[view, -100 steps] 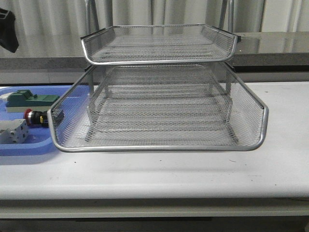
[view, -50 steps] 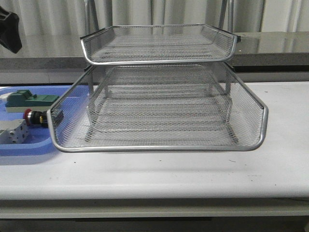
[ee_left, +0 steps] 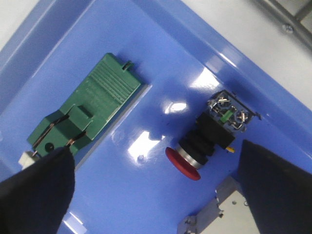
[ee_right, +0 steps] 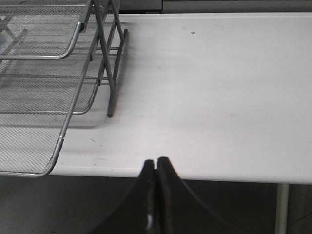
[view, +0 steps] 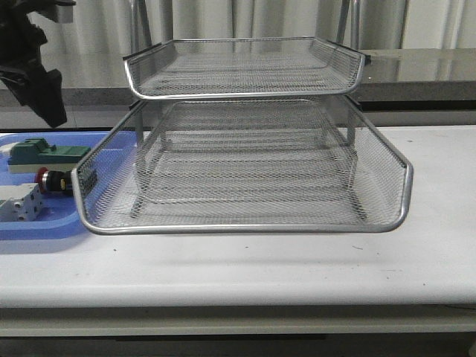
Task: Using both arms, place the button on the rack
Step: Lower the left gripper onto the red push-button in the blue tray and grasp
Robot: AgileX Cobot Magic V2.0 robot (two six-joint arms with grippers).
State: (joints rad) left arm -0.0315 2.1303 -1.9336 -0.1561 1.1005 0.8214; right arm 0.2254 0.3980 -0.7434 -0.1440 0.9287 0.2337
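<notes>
The button (view: 53, 181), with a red head and a black body, lies on its side in the blue tray, close to the rack's left edge. In the left wrist view the button (ee_left: 202, 146) lies between my left gripper's open fingers (ee_left: 34, 195), below them. My left gripper (ee_left: 156, 195) is open and empty, and its arm (view: 33, 67) hangs above the tray. The silver wire-mesh rack (view: 245, 163) stands at the table's middle and also shows in the right wrist view (ee_right: 48, 73). My right gripper (ee_right: 156, 163) is shut and empty, over the table's front edge, right of the rack.
The flat blue tray (view: 37, 227) at the left also holds a green block (view: 44, 152) and a white terminal block (view: 18, 204); both lie close to the button in the left wrist view (ee_left: 87, 109), (ee_left: 224, 209). The white table (ee_right: 219, 87) stretches right of the rack.
My left arm has come down from the top left corner into view, lower over the blue tray. The button and the rack have not moved.
</notes>
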